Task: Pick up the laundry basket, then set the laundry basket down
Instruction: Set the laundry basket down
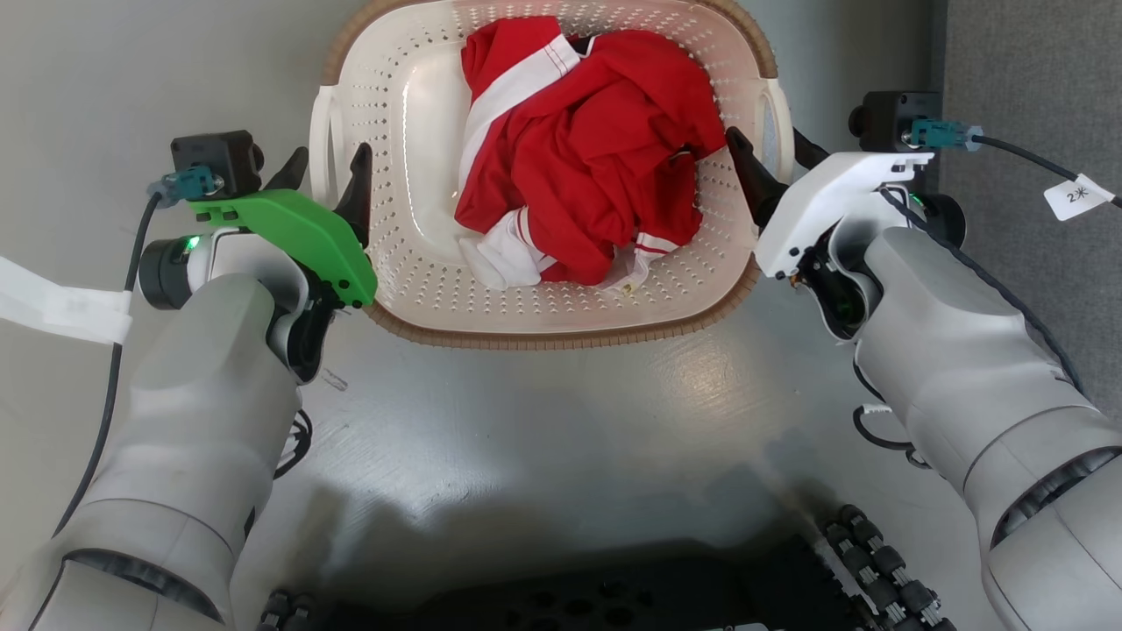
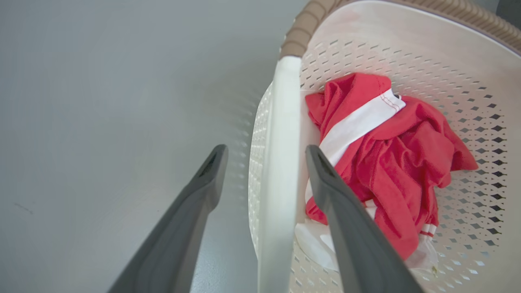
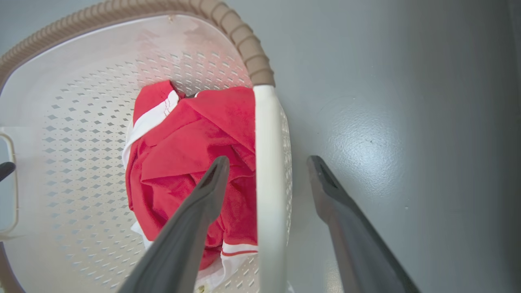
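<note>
Basket (image 1: pixel 412 131) on floor (image 1: pixel 561 421) between arms, red garment (image 1: pixel 596 140) inside. Left pincer (image 1: pixel 331 159) spread astride left handle (image 2: pixel 279 162); right pincer (image 1: pixel 764 140) spread astride right handle (image 3: pixel 266 183). Advice: keep both open, withdraw upward off handles.

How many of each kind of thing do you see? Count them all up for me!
laundry basket: 1
red-and-white clothes bundle: 1 (I cannot tell how many pieces are in it)
End effectors: 2, the left end effector and the right end effector
Total: 4
</note>
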You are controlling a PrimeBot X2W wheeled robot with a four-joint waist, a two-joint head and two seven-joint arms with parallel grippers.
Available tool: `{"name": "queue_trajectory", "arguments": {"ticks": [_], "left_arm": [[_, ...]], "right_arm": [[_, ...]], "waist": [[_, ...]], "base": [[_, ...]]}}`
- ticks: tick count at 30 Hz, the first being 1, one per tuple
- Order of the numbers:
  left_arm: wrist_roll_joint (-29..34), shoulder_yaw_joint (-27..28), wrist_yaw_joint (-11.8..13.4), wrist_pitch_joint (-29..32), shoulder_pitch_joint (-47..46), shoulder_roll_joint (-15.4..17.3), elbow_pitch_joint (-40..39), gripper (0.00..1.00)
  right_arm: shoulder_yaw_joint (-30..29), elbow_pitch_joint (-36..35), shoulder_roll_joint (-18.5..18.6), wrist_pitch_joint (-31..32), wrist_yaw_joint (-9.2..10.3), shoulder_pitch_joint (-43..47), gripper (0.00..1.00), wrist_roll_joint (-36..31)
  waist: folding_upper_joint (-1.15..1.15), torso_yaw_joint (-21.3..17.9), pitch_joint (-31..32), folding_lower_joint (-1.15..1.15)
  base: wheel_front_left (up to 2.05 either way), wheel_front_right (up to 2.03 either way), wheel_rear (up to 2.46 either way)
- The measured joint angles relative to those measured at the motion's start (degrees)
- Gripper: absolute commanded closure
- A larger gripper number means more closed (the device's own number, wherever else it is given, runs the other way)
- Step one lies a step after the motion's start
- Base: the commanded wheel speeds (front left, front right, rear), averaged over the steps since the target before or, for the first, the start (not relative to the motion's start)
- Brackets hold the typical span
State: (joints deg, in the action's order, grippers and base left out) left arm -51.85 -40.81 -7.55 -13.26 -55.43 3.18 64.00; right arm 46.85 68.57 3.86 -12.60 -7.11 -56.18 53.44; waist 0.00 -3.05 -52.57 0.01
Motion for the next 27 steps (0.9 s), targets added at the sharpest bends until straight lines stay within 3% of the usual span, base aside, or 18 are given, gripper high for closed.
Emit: {"name": "queue_trajectory", "arguments": {"ticks": [14,27], "left_arm": [[-0.9,-0.8,0.0,-0.4,0.4,0.1,0.5,0.0],[-1.8,-2.4,0.0,-1.0,5.4,1.6,-0.4,0.0]], "right_arm": [[0.0,0.4,-0.1,-0.5,-0.01,0.1,0.0,0.5],[0.2,0.1,-0.2,-1.1,-0.01,3.1,0.0,1.8]], "waist": [[0.0,-0.3,2.2,0.0],[0.0,-1.0,8.8,-0.01]], "base": [[0.0,0.0,0.0],[0.0,0.0,0.0]]}}
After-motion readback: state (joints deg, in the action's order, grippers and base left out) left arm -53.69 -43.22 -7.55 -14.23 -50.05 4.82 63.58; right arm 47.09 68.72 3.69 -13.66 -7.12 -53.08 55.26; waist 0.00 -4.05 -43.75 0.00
